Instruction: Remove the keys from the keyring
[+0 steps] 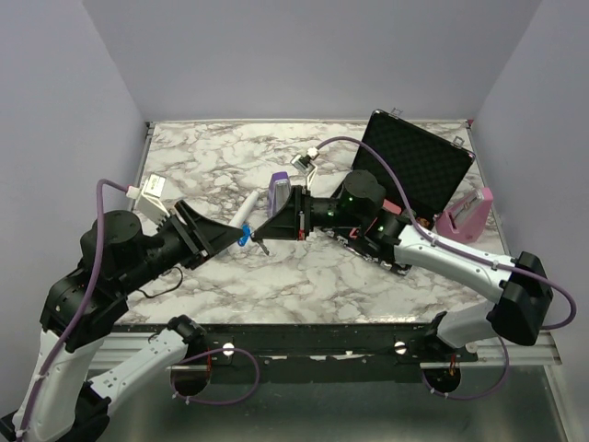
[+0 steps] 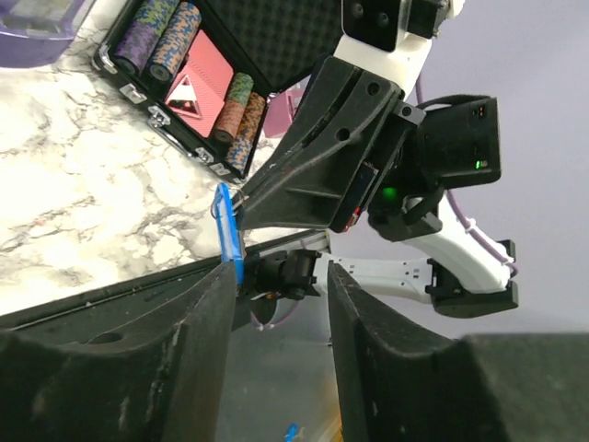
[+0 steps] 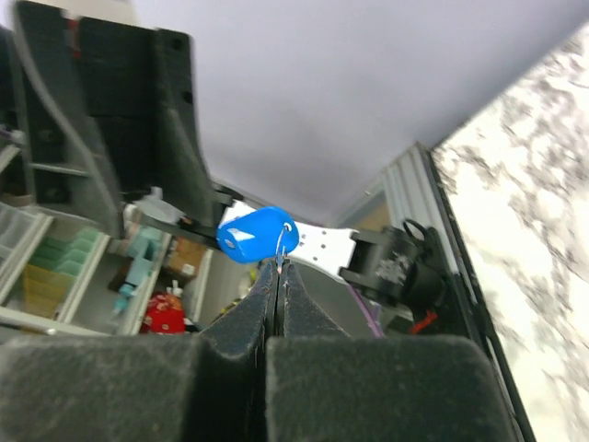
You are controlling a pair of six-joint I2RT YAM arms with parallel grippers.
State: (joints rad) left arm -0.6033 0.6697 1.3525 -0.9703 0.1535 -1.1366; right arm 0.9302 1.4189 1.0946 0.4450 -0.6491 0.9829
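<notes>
Both grippers meet in mid-air above the marble table (image 1: 221, 157). My right gripper (image 3: 279, 267) (image 1: 260, 235) is shut on the thin wire keyring (image 3: 281, 245). A blue plastic tag (image 3: 256, 234) hangs on that ring, just above the fingertips. My left gripper (image 2: 281, 272) (image 1: 234, 236) is open. The blue tag (image 2: 227, 235) (image 1: 242, 237) stands edge-on at the tip of its left finger (image 2: 198, 322), and nothing is between the two fingers. I can make out a key in the top view.
An open black case (image 1: 419, 166) with poker chips (image 2: 179, 41) stands at the back right, with a pink object (image 1: 465, 216) beside it. Just behind the grippers are a purple metronome (image 1: 279, 191) and a white pen-like stick (image 1: 247, 210).
</notes>
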